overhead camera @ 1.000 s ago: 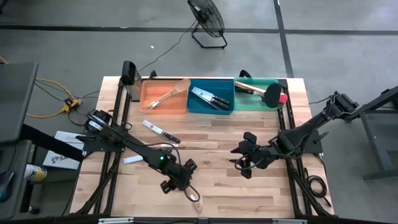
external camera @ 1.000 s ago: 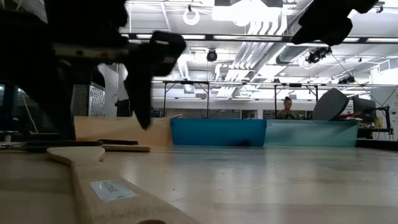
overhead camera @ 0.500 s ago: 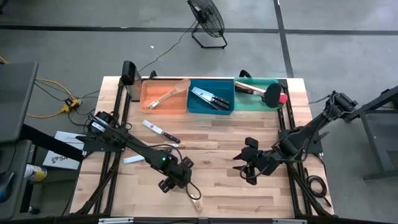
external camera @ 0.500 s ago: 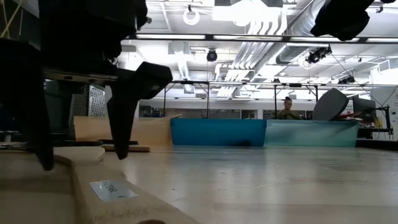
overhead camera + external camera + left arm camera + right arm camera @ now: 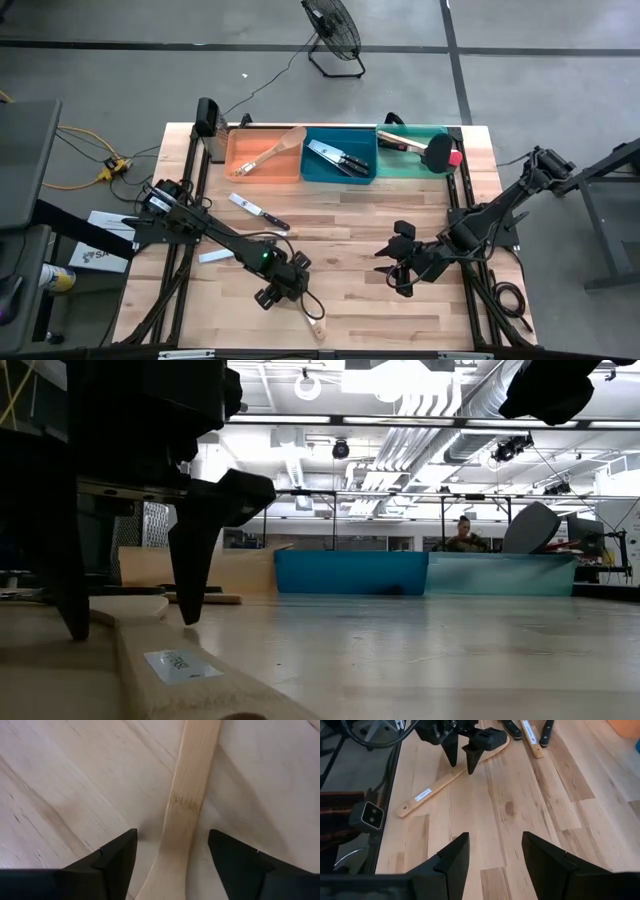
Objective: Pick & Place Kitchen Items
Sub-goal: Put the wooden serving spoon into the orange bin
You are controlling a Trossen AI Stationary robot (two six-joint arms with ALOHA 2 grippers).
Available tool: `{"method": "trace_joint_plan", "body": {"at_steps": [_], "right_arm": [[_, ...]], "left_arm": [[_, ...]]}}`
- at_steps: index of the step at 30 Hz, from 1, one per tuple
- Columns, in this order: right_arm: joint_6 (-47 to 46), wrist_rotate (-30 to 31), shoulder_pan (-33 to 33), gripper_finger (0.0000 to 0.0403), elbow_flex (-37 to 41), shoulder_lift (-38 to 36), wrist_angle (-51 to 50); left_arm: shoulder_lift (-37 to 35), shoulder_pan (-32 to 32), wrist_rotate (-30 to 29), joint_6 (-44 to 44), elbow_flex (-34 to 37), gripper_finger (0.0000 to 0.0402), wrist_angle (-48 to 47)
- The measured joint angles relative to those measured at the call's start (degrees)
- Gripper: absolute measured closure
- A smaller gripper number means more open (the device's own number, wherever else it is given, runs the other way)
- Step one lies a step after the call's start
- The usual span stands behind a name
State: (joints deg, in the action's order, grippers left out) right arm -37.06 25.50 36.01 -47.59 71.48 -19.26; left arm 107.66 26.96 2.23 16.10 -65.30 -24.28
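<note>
Pale wood fills the lower middle of the overhead frame, where the left gripper (image 5: 281,291) is down over a wooden utensil (image 5: 308,318) lying on the desk (image 5: 350,215). Its jaws stand apart, one on each side of the light handle, and whether they touch the wood cannot be told. The left wrist view shows that handle (image 5: 187,795) running between the two dark fingers (image 5: 115,857) with a gap on either side. In the low view the same fingers (image 5: 200,530) reach the desk around the utensil's flat end (image 5: 130,610). At the right centre of the overhead frame, the right gripper (image 5: 397,260) hovers above bare desk, jaws apart and holding nothing. At left centre a black-handled knife (image 5: 258,212) lies on the desk, with another utensil (image 5: 275,234) just below it. Along the top of the desk sit three bins: an orange bin (image 5: 236,168) with a wooden spatula (image 5: 272,150), a blue bin (image 5: 312,172) with knives (image 5: 338,157), and a green bin (image 5: 400,168) with a black-headed turner (image 5: 425,148) and something red (image 5: 455,158) at its right end. In the low view a person (image 5: 462,536) sits far back in the room.
</note>
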Motion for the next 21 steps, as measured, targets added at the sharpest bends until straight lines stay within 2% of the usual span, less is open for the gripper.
{"method": "trace_joint_plan", "body": {"at_steps": [16,21], "right_arm": [[-0.2,-0.1,0.0,0.0229,0.0,0.0,0.0],[-0.2,-0.1,0.0,0.0229,0.0,0.0,0.0]], "left_arm": [[0.1,0.1,1.4,-0.1,0.2,0.0325,-0.4],[0.2,0.1,1.2,-0.4,0.3,0.0337,1.2]]}}
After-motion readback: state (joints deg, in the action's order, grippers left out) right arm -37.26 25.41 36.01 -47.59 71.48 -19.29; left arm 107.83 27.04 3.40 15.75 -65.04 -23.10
